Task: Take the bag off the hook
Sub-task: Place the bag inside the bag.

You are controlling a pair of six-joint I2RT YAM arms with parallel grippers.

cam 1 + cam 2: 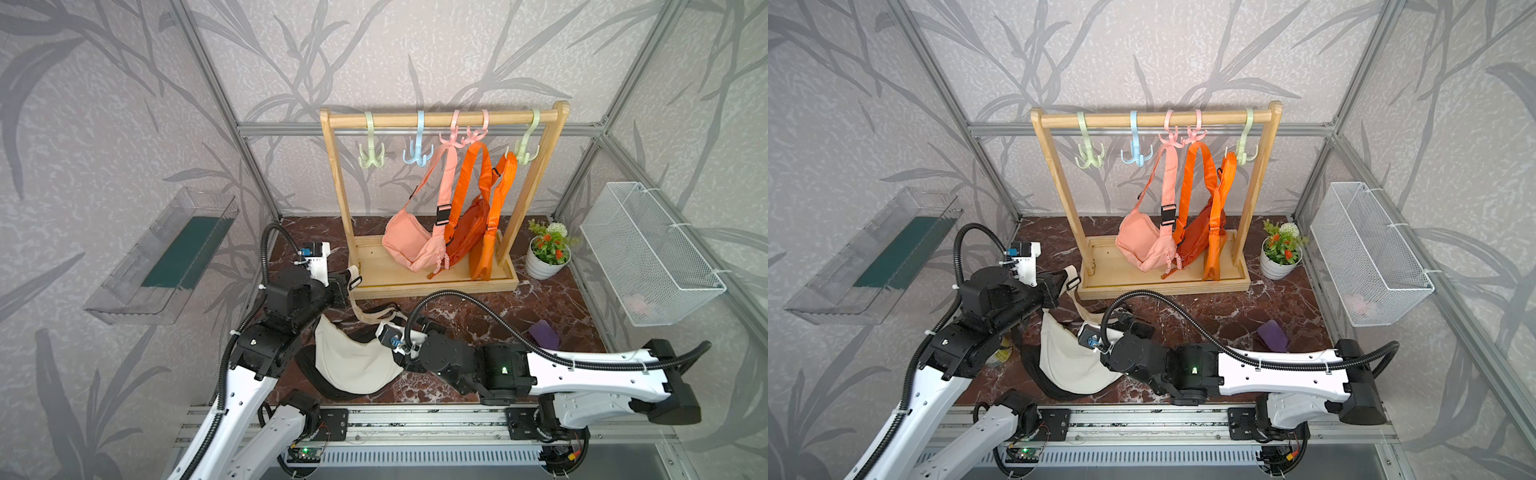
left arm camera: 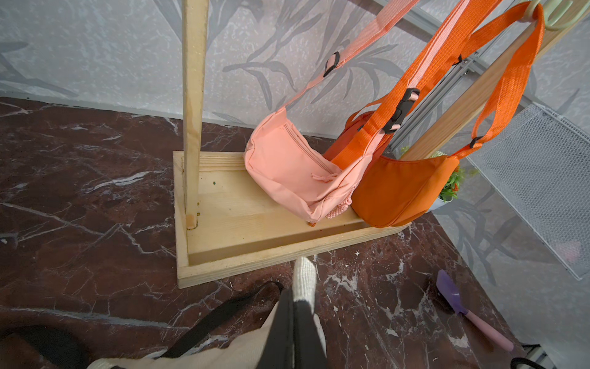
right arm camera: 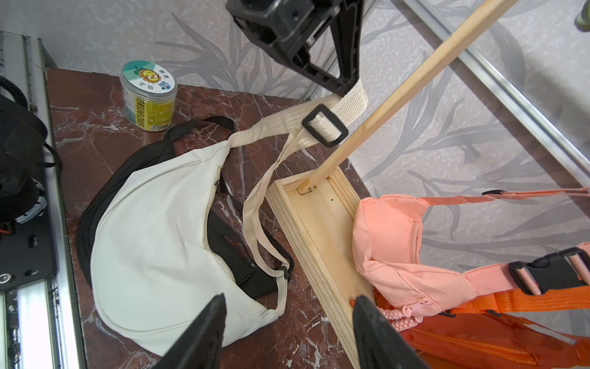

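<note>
Rack (image 1: pixel 440 118) stands by the tabletop's (image 1: pixel 561 307) back edge, a pink bag (image 1: pixel 405 241) and orange bags (image 1: pixel 469 224) hanging. Your cream bag (image 1: pixel 353 365) lies near the front edge, off the hooks (image 1: pixel 417 154). Left gripper (image 1: pixel 348 279) pinches its strap (image 3: pixel 348 102); right gripper (image 3: pixel 289 297) gapes empty. You're likely at release: let the strap go, then back away.

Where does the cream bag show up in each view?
In a top view: cream bag lies flat just in front of the wooden rack base.
In a top view: the same spot.
Left wrist: mostly its strap, between the jaws, short of the base.
Right wrist: whole bag, between yellow tin and base.
Shared landmark: the rack base.
</note>
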